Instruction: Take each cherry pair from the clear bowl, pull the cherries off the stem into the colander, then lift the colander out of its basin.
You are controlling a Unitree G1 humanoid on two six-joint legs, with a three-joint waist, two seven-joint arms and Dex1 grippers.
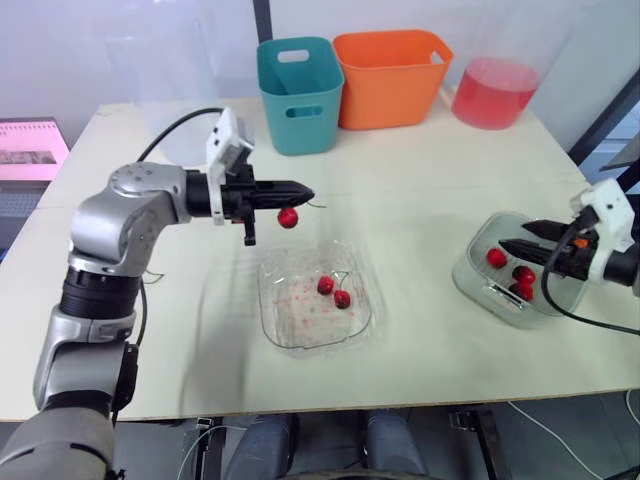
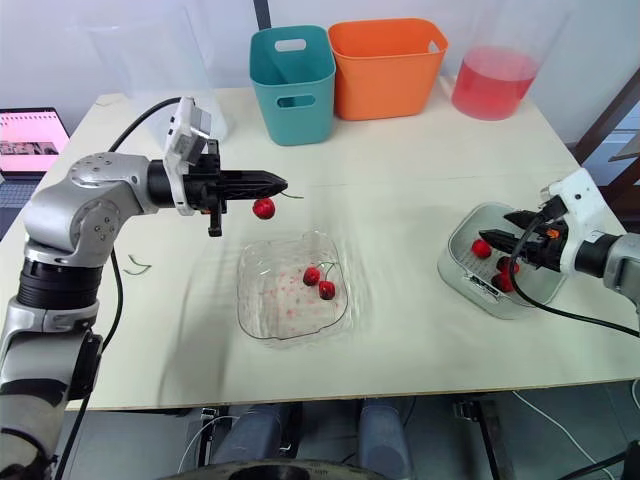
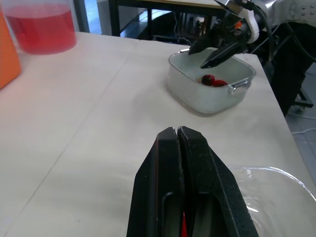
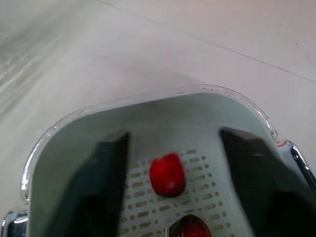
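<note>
**Worktop** [image 1: 420, 200] – pale, matt, flat board; it is carrying everything listed below.

**Orange bin** [image 1: 390, 80] and **teal bin** [image 1: 298, 95] – rigid plastic tubs with cut-out handles, standing side by side at the far edge. A **clear jug** [image 1: 493, 90] of red liquid is standing beside them, toward the far right corner.

**Clear bowl** [image 1: 290, 315] – thin, glossy, squarish with rounded corners, sitting near the middle of the front edge. It is looking flimsy and likely to skid if nudged.

**Colander** [image 4: 148, 197] – pale green, perforated floor, nesting in a clear **basin** [image 3: 197, 94] at the right edge. It is probably light and stiff; the rim, or the small metal **handle** [image 3: 239, 85], is looking like the place to grip. Whether that handle belongs to colander or basin, I cannot tell.

**Left gripper** [image 1: 305, 193] – hovering just behind the bowl's far rim, fingers clenched together and pinching the stem of the **held cherry** [image 1: 288, 217], which is dangling beneath them.

**Right gripper** [image 1: 515, 237] – hanging over the colander, fingers spread and empty.

**Cherry pair** [image 1: 333, 291] – lying in the bowl, joined by thin green stems.

**Loose cherries** [image 1: 496, 257] – resting on the colander floor.

Cherries in general: small, round, shiny, light – likely slippery and easily bruised, so the stem is seeming the safer hold, with the fruit itself pulled gently.
</note>
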